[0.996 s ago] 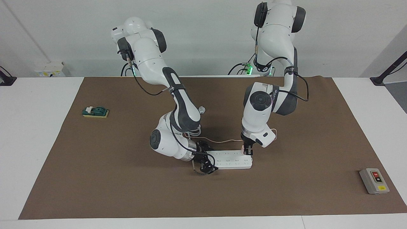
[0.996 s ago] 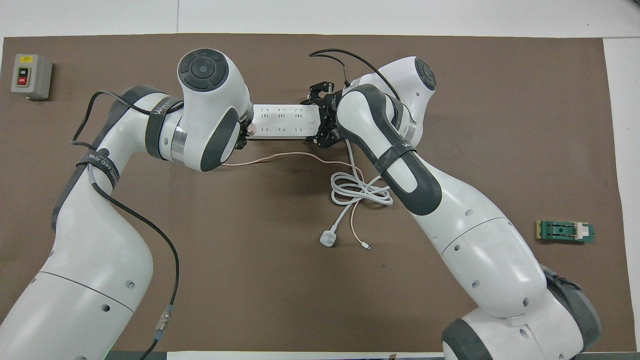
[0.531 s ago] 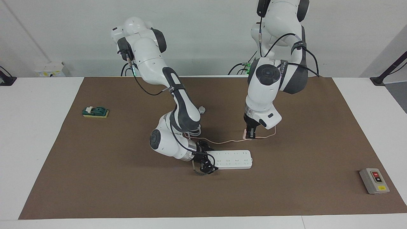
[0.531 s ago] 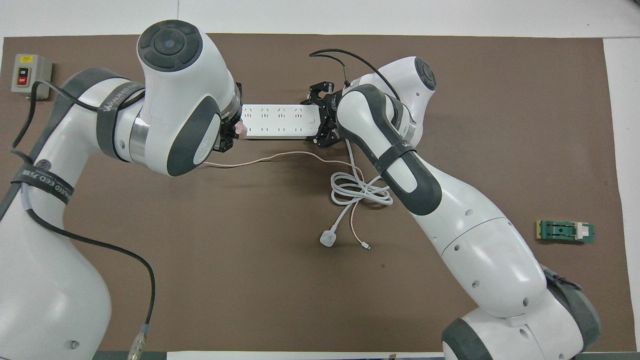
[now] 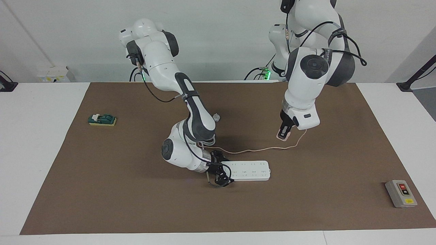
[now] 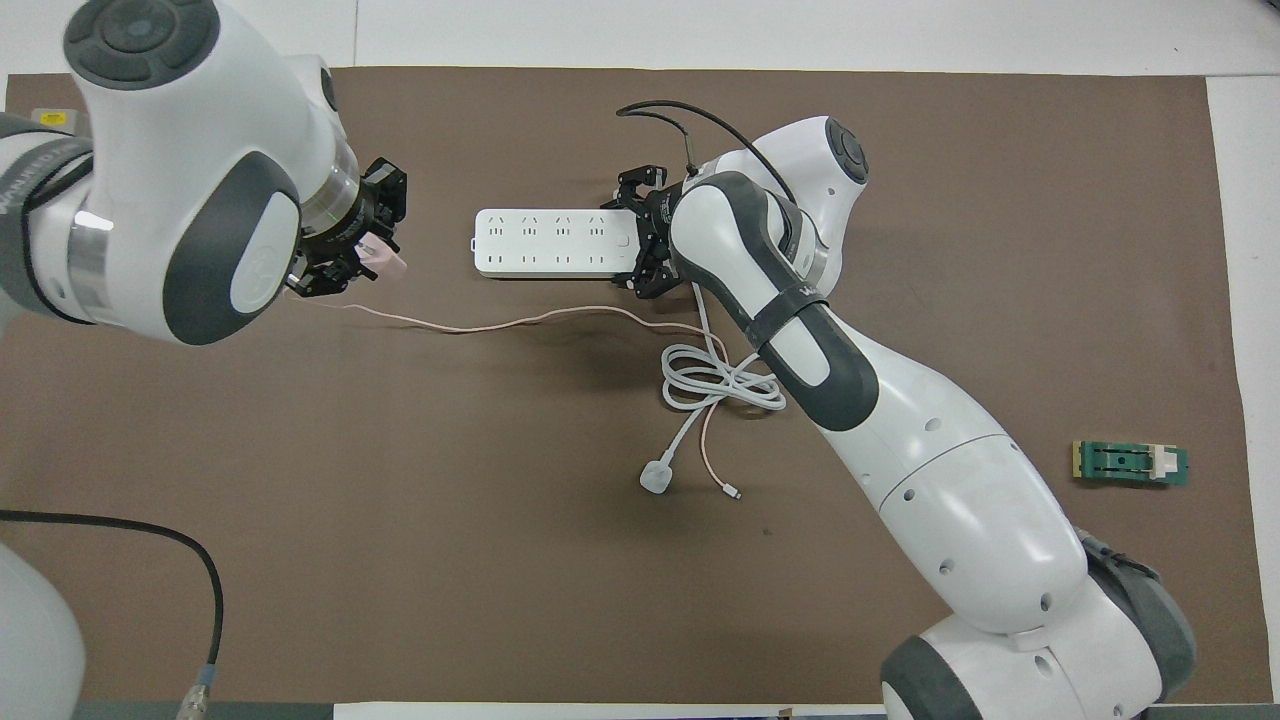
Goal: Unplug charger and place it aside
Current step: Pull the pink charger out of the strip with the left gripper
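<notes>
Charger (image 5: 283,135) (image 6: 385,262) is hanging clear of the power strip (image 5: 250,170) (image 6: 550,243), pinched between the closed fingers of the left gripper (image 5: 284,132) (image 6: 362,258) over bare brown mat (image 5: 136,204) toward the left arm's end of the table, its thin pink cable (image 5: 259,149) (image 6: 520,322) trailing down onto the mat and running toward the coiled white cord (image 6: 720,378). Right gripper (image 5: 221,177) (image 6: 640,240) is sitting low at the strip's end toward the right arm, its fingers apparently closing on that end, though the contact is hard to make out.
</notes>
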Robot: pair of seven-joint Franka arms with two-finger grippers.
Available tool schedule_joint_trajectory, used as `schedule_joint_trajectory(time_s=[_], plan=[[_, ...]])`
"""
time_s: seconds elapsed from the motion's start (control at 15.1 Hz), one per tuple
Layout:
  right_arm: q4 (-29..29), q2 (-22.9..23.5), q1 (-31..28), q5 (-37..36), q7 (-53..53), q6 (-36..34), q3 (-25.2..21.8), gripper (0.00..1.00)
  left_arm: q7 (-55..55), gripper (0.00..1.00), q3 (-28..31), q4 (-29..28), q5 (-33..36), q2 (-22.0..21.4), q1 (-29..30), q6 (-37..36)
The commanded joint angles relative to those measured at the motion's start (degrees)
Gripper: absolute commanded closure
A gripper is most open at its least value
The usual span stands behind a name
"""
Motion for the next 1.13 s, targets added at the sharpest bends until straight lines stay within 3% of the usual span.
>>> schedule_joint_trajectory(time_s=[0.0,0.6,1.06], plan=[[0.4,1.0,0.3,-0.2,0.0,1.2,0.0,0.00,11.5,1.00,-0.2,-1.7,-0.7,-4.4,2.9,-4.4],[0.2,-3.7,-0.4,-0.1,3.1,-3.7,-0.2,0.00,42.6,1.00,-0.2,-6.2,-0.7,-13.3,11.9,-9.2],[-0.4,-9.1,-2.3,-1.2,5.6,-10.8,-1.2,0.00,60.0,1.00,0.1,-7.5,-0.8,-16.7,14.3,-13.1]])
